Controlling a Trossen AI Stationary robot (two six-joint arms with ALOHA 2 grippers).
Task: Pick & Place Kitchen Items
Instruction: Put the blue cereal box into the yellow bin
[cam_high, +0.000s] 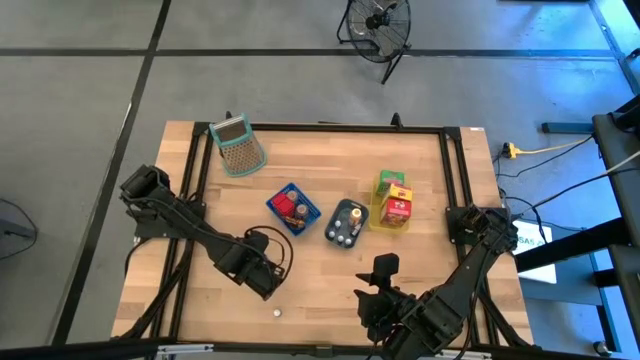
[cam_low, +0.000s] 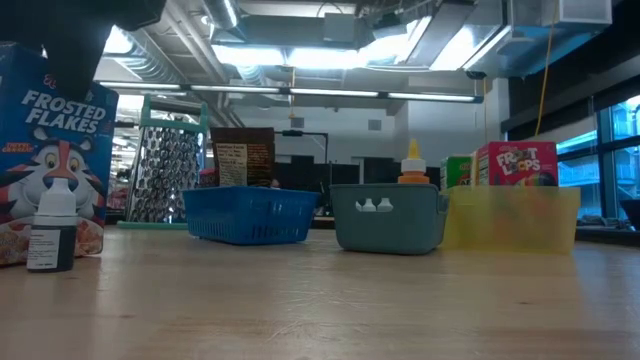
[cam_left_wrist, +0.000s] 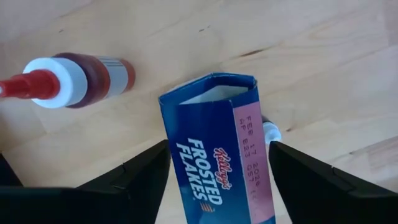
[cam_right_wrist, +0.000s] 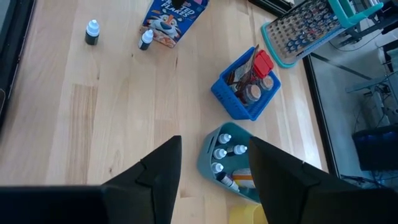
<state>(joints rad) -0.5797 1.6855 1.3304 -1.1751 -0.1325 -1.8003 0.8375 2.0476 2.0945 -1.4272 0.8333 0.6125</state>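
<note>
A blue Frosted Flakes box stands upright on its bottom on the table, its top flaps open; the low view shows the box at the near left. My left gripper points straight down over it and is open, one finger close on each side of the box. A white-capped dropper bottle stands right beside the box, and a dark-red bottle with a white collar is a little way off. My right gripper hangs open and holds nothing above the table's near right, short of a grey-teal basket. My left gripper's fingers come from above and flank the upper part of the box, one at its blue side and one at its pink side. Whether either finger touches the box I cannot tell.
Mid-table stand a blue basket of jars and a packet, the grey-teal basket of small bottles and a yellow basket with cereal boxes. A teal-framed grater stands upright at the far left. Another white-capped dropper bottle stands near the front edge.
</note>
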